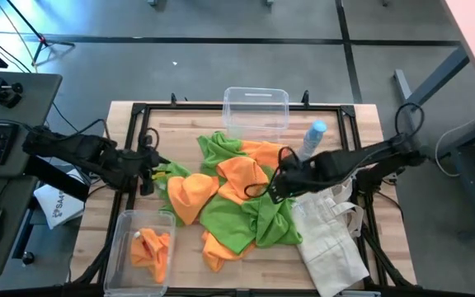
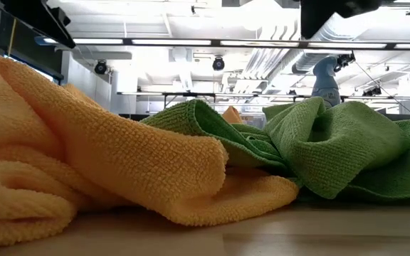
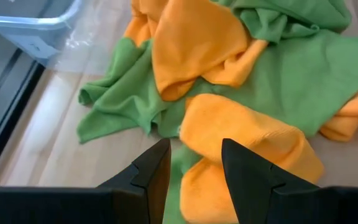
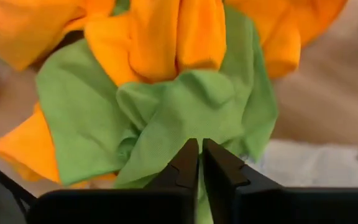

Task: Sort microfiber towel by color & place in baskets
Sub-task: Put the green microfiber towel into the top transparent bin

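Wooden table (image 1: pixel 122 124) is carrying a mixed towel pile (image 1: pixel 237 198) at centre, between 2 bins: far bin (image 1: pixel 256 109) lying bare, near bin (image 1: pixel 143 247) holding orange. Right gripper (image 4: pixel 199 163) is hovering over a green towel (image 4: pixel 166 118), fingers nearly together; only its wrist view shows this. Left gripper (image 3: pixel 194 167) is hovering open over an orange towel (image 3: pixel 247 149).

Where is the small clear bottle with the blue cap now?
In the high view, the small clear bottle with the blue cap stands on the table's right half, beside the empty clear plastic basket and next to the pile of orange and green microfiber towels.
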`<state>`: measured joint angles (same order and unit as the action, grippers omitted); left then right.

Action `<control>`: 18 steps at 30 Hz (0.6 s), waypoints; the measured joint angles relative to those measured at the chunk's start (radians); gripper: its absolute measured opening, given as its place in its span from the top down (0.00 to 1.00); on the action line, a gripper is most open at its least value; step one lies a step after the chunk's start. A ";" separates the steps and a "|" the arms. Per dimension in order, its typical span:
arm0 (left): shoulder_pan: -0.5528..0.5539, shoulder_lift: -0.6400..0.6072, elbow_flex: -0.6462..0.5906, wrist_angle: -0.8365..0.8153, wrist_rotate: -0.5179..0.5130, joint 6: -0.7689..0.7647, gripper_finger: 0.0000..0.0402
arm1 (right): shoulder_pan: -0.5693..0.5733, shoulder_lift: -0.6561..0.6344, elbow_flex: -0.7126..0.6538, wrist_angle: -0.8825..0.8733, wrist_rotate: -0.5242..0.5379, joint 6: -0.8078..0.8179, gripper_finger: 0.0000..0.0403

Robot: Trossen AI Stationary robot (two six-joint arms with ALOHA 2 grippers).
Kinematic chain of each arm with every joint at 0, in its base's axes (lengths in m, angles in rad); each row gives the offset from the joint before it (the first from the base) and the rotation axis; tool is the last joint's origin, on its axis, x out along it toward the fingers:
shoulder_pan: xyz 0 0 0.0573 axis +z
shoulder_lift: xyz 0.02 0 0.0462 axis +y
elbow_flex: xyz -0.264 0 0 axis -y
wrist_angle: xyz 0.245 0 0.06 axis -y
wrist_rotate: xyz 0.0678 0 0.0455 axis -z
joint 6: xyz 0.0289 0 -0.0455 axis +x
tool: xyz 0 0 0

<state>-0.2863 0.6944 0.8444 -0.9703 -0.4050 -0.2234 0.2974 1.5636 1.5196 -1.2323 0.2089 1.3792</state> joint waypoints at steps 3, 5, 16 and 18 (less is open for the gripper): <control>0.000 -0.022 0.000 0.000 0.001 0.000 0.67 | 0.037 0.038 -0.015 0.006 0.000 0.164 0.88; 0.000 -0.029 0.000 0.000 0.010 0.000 0.67 | 0.065 0.069 -0.024 0.010 0.000 0.272 0.82; 0.000 -0.030 0.000 -0.001 0.062 0.122 0.67 | 0.144 0.220 -0.029 0.038 0.018 0.621 0.60; 0.000 -0.030 0.000 -0.001 0.063 0.122 0.67 | 0.144 0.241 -0.029 0.051 0.017 0.620 0.58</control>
<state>-0.2863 0.6643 0.8440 -0.9710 -0.3420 -0.1009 0.4416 1.8050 1.4910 -1.1811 0.2262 1.9988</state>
